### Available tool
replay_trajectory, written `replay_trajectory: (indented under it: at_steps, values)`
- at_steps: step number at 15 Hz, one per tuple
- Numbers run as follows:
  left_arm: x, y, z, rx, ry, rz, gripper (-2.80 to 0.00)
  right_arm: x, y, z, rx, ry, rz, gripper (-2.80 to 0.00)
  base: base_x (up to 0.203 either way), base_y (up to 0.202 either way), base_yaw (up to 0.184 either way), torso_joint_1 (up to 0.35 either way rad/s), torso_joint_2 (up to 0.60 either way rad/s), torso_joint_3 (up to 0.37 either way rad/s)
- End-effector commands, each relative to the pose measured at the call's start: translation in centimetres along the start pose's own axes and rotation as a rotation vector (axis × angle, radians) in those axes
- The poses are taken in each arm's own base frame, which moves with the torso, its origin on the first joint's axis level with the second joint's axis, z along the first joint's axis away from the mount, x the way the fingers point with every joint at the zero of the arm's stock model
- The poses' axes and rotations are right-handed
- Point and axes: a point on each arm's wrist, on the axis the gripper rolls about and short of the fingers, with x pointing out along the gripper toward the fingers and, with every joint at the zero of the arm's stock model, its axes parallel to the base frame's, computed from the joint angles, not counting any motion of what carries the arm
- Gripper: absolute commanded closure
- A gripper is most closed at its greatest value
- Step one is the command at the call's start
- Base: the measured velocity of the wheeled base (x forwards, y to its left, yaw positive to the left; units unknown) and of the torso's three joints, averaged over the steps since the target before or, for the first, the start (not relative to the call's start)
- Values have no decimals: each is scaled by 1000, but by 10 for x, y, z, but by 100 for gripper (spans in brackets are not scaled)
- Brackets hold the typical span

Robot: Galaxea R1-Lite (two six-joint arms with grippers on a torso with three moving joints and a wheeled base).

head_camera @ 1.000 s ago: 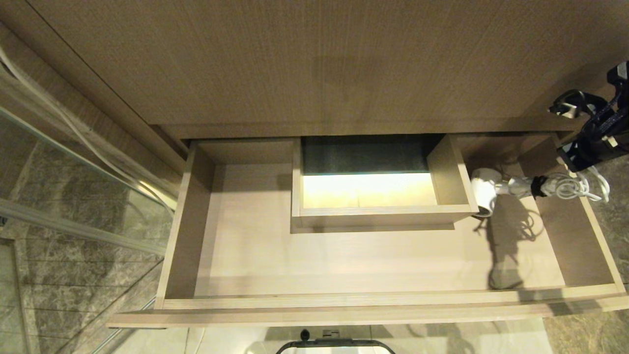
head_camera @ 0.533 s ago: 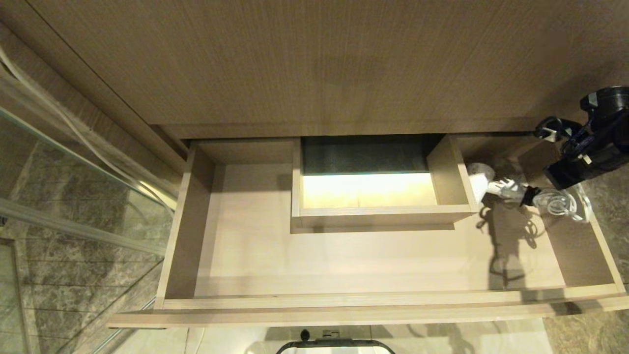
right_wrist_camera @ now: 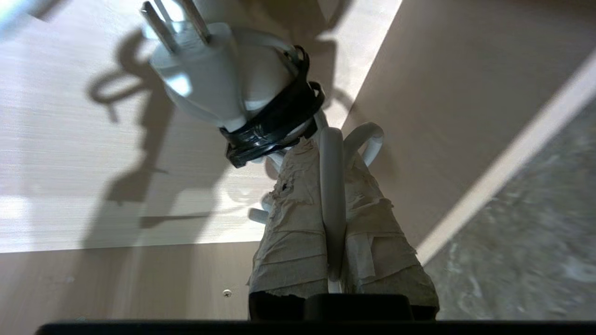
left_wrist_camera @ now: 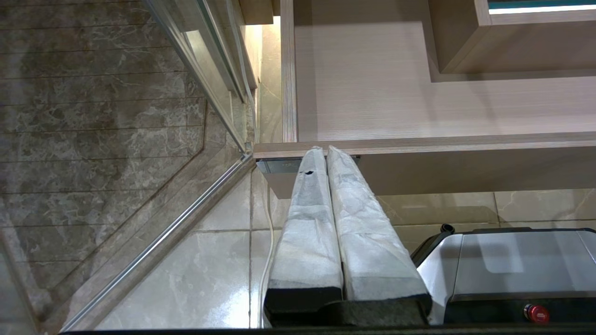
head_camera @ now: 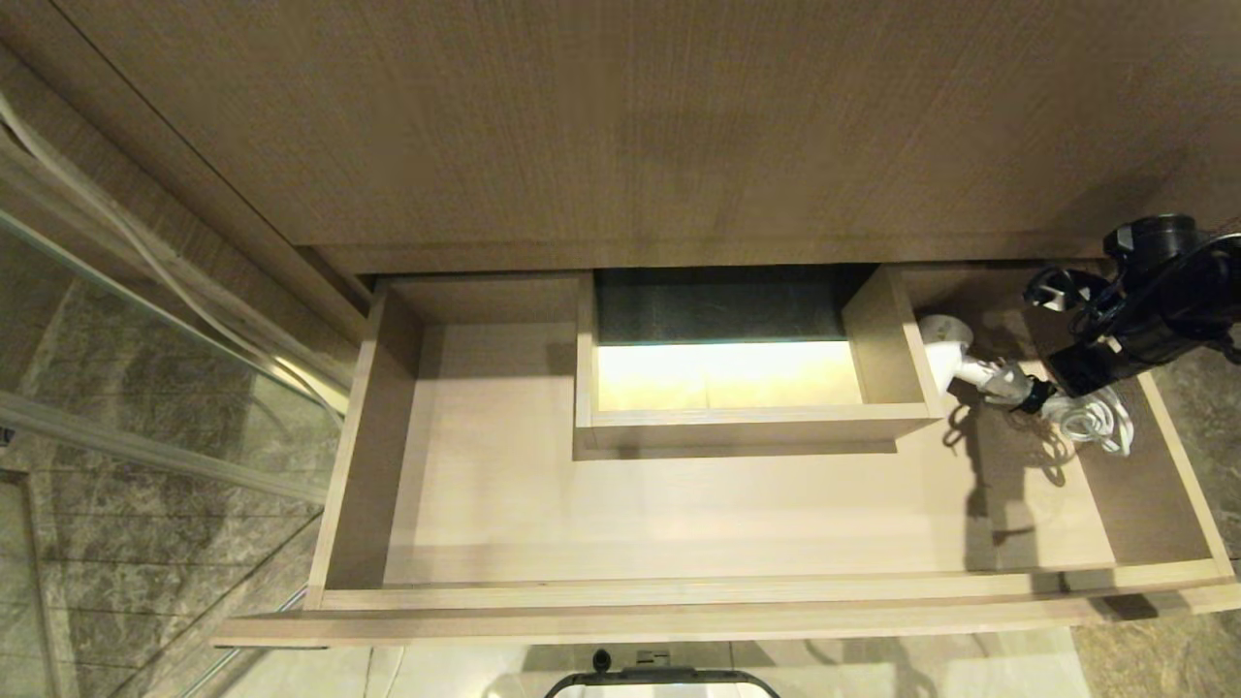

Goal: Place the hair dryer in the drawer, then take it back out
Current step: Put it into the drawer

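Right pincer (right_wrist_camera: 333, 204) clamped on white cord (head_camera: 1096, 422) | hair dryer (head_camera: 945, 349) hangs low inside open drawer (head_camera: 679, 591), right rear corner beside boxed cutout (head_camera: 756, 417) | not set down; release and retrieval remain | left pincer (left_wrist_camera: 326, 156) closed, empty, parked below drawer front

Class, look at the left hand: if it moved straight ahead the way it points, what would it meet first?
Probably the drawer: the left hand, shut, points at its front edge from below, so that edge or its underside comes first, though depth is uncertain.
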Motion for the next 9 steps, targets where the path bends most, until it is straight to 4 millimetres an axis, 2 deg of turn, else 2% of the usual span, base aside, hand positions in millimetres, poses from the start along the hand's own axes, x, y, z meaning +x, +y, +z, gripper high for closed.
replay_trajectory:
  at_steps: [1, 6, 9]
  values:
    - [0, 0, 0, 0, -1, 1, 0, 16, 3, -3, -5, 41, -18, -280, 0, 0, 0, 0, 0, 0]
    - [0, 0, 0, 0, 0, 0, 0, 11, -1, 1, -5, 35, -36, -280, 0, 0, 0, 0, 0, 0]
    - [0, 0, 0, 0, 1, -1, 0, -7, -7, 7, 0, -5, -61, -280, 0, 0, 0, 0, 0, 0]
